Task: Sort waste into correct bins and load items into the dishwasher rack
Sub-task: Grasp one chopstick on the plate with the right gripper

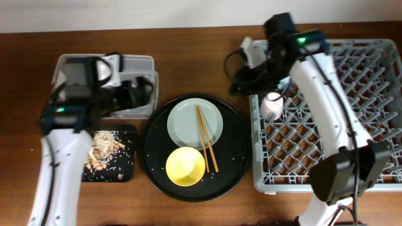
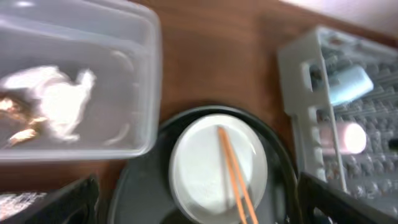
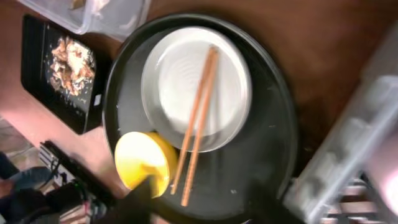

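At the far left the left gripper (image 2: 198,183) hung above the clear tub (image 1: 143,61) at the table's (image 1: 188,41) back edge. Its fingers (image 2: 73,200) were spread wide and held nothing. Inside the tub lay the crumpled white tissue (image 2: 61,102), with the gold-brown snack wrapper (image 2: 15,119) just beside it on the tub's floor (the left wrist view was blurred, so finer detail could not be made out).

In front of the tub sat the small black tray (image 1: 127,168), with beige-brown food scraps (image 1: 103,149) heaped in it.

Next came the round black tray (image 1: 235,150), flecked with pale crumbs. The grey plate (image 1: 183,122) lay flat on its back half, and the wooden chopsticks (image 1: 206,139) lay side by side across the plate, their near ends running off its rim past the yellow bowl (image 1: 184,167). The bowl sat at the tray's front, against the plate's near edge.

The right gripper (image 3: 202,186) hovered just off this round tray's back right edge, partly open and empty, with its arm reaching across the rack's left side.

At the right stood the dishwasher rack (image 1: 377,135). The pink cup (image 1: 272,105) lay on its side among the pegs near the rack's left wall, and the light-blue cup (image 2: 351,84) lay just behind it, also on its side.
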Available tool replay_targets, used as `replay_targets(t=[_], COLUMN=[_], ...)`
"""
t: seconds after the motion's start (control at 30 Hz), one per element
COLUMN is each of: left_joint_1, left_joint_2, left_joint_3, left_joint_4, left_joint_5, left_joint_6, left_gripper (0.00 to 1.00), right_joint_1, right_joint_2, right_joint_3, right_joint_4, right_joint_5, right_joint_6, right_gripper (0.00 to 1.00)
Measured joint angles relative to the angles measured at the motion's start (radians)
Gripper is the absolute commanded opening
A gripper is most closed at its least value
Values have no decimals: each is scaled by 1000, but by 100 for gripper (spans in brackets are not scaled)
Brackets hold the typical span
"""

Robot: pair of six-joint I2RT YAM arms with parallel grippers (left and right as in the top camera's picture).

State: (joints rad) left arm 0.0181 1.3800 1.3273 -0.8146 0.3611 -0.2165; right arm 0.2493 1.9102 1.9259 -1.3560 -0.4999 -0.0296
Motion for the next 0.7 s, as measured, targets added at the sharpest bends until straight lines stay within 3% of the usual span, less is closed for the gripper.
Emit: replay_targets(t=[0.13,0.23,0.37,0.5,0.6,0.7], left_joint_1=[207,238,238,238,238,238], left_joint_2=[-39,-39,-39,-39,-39,-39], left_joint_3=[9,9,10,10,10,10], left_joint_4=[-103,-109,-109,-109,-109,-109], left_joint_5=[-60,-83,-87,-89,-90,-90], left_joint_6=[0,0,0,0,0,0], left_gripper=[99,99,99,99,99,99], right_joint_1=[207,295,315,315,315,315], right_joint_2=[4,8,16,16,16,16], right_joint_3=[-47,-165,-385,-613,-669,-671], right_joint_4=[26,148,353,646,711,730], right_joint_5=[129,250,310,324,327,327], right_joint_6=[30,108,142,153,154,154], right_gripper=[26,25,36,38,38,26])
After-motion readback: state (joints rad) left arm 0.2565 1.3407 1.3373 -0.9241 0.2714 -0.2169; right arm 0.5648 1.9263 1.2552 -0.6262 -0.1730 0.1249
